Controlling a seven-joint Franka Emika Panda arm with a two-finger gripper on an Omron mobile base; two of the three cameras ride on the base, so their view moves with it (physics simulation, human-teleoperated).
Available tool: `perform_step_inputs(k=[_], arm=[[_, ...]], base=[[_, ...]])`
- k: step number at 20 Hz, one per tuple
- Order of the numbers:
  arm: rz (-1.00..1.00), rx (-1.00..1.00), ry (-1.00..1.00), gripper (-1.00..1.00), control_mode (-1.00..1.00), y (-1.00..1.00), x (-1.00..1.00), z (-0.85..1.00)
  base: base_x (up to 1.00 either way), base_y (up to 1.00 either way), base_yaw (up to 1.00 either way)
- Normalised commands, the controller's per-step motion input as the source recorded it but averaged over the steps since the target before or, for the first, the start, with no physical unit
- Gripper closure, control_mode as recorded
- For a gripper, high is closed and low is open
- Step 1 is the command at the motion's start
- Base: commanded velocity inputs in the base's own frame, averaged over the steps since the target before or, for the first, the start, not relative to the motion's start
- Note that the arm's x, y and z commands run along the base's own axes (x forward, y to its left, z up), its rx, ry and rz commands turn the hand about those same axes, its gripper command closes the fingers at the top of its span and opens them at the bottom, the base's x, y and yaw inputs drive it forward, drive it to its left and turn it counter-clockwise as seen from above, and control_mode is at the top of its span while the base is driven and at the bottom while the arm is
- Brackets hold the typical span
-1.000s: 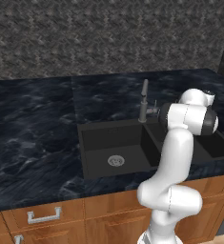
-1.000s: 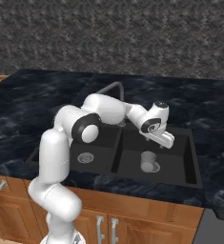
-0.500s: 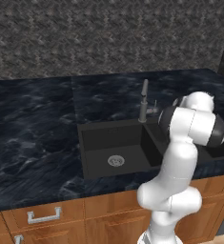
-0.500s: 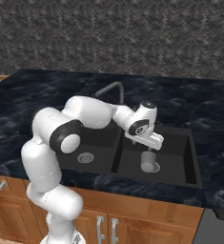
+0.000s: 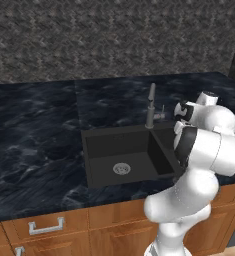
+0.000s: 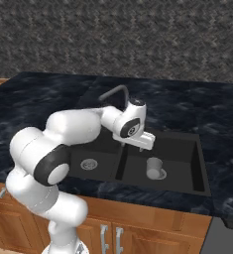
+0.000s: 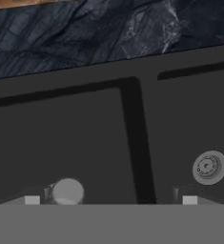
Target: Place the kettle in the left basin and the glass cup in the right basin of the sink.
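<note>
fingers point(image 7: 189, 200): apart, holding nothing | glass cup point(image 6: 154, 167): in right basin point(image 6: 187, 168), just below one finger | risk: a low sweep could knock the cup over | kettle: unseen

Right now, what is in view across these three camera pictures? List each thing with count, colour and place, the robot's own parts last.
glass cup: one, pale grey, standing in the right basin, near its drain.
sink: one, matte black, two compartments, set into the counter.
left basin: one, black, nothing in it but its silver drain.
tap: one, grey metal, behind the sink's divider.
counter: one, dark marbled stone, around the sink.
cabinets: wooden, below the counter, with silver handles.
wall: grey stone, behind the counter.
gripper: one, white, above the sink beside the divider, nothing between its fingers.
</note>
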Motion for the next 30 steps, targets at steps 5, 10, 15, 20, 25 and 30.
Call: perform_step_inputs(k=[5, 10, 15, 20, 25, 30], arm=[[0.06, -0.02, 0.0, -1.0, -1.0, 0.58, -0.28, 0.35], [0.05, -0.03, 0.0, -1.0, -1.0, 0.4, -0.28, 0.42], [0.03, -0.01, 0.0, -1.0, -1.0, 0.28, -0.25, 0.45], [0.0, 0.0, 0.0, -1.0, -1.0, 0.16, -0.07, 0.35], [0.0, -0.02, 0.0, -1.0, -1.0, 0.13, -0.13, 0.22], [0.0, -0.04, -0.02, -1.0, -1.0, 0.18, -0.34, 0.13]], base=[[0.0, 0.0, 0.0], [0.0, 0.0, 0.0], [0.0, 0.0, 0.0], [0.0, 0.0, 0.0], [0.0, 0.0, 0.0], [0.0, 0.0, 0.0]])
